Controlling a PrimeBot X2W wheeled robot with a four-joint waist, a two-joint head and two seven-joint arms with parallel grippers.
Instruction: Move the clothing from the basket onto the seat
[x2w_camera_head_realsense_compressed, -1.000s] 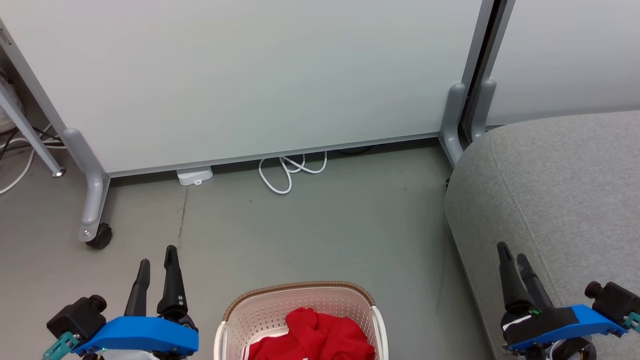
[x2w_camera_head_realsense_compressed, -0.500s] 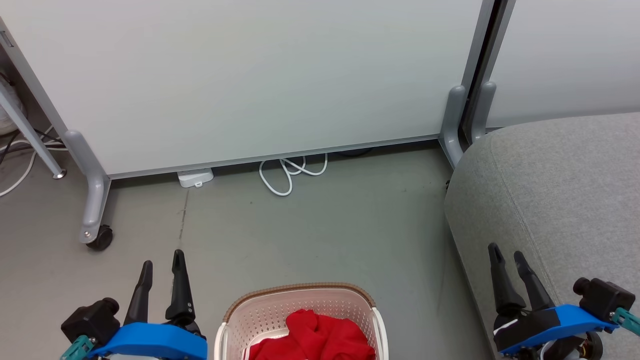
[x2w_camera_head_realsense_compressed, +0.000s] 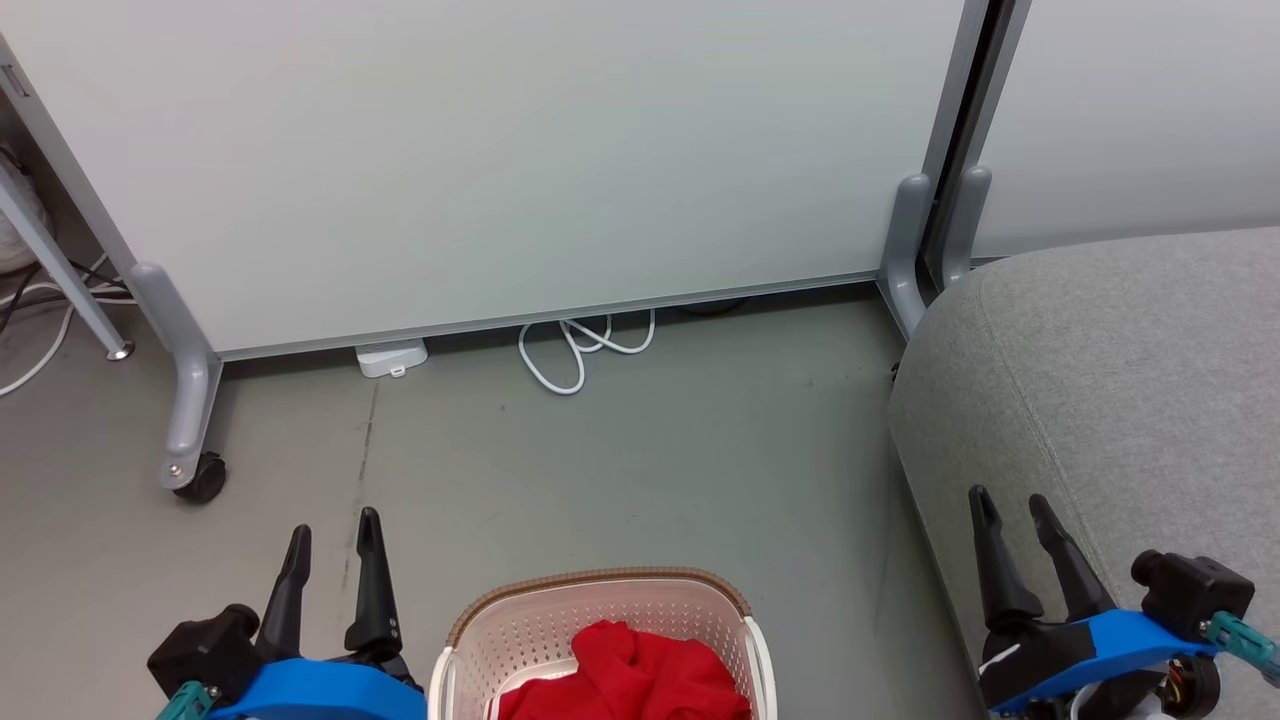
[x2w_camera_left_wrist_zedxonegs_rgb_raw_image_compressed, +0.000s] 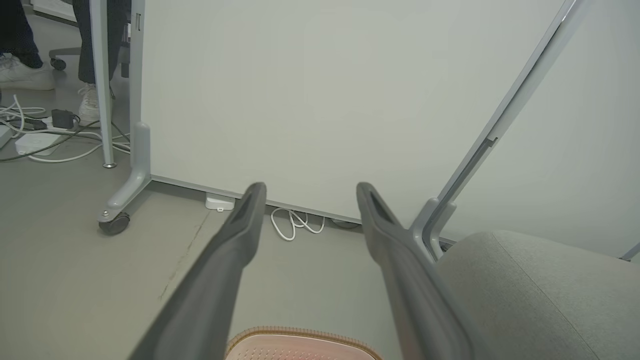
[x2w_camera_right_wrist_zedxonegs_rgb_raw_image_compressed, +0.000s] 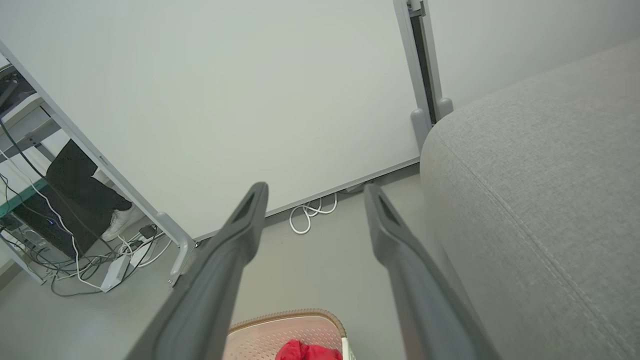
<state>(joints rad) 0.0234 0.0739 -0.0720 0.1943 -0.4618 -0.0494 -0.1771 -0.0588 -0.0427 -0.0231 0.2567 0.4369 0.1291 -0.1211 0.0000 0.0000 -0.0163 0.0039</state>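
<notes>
The cream-white basket (x2w_camera_head_realsense_compressed: 470, 640) with a brown woven rim stands on the floor at the bottom centre of the head view, holding crumpled red clothing (x2w_camera_head_realsense_compressed: 625, 675). Its rim (x2w_camera_left_wrist_zedxonegs_rgb_raw_image_compressed: 300, 334) peeks into the left wrist view, and the right wrist view shows the basket (x2w_camera_right_wrist_zedxonegs_rgb_raw_image_compressed: 280, 330) with a bit of red clothing (x2w_camera_right_wrist_zedxonegs_rgb_raw_image_compressed: 307, 351). The light grey seat (x2w_camera_head_realsense_compressed: 1120, 370) fills the right side. My left gripper (x2w_camera_head_realsense_compressed: 333, 531) is open, left of the basket. My right gripper (x2w_camera_head_realsense_compressed: 1010, 505) is open over the seat's front edge. Both hold nothing.
A white partition panel (x2w_camera_head_realsense_compressed: 500, 150) on grey wheeled feet (x2w_camera_head_realsense_compressed: 190, 470) stands behind. A coiled white cable (x2w_camera_head_realsense_compressed: 580, 345) and a small white box (x2w_camera_head_realsense_compressed: 390, 355) lie at its base. More cables and a person's legs and shoes (x2w_camera_left_wrist_zedxonegs_rgb_raw_image_compressed: 30, 75) are behind the panel's left end.
Both grippers have stayed open. The left gripper has moved slightly right toward the basket. The right gripper has shifted slightly left.
</notes>
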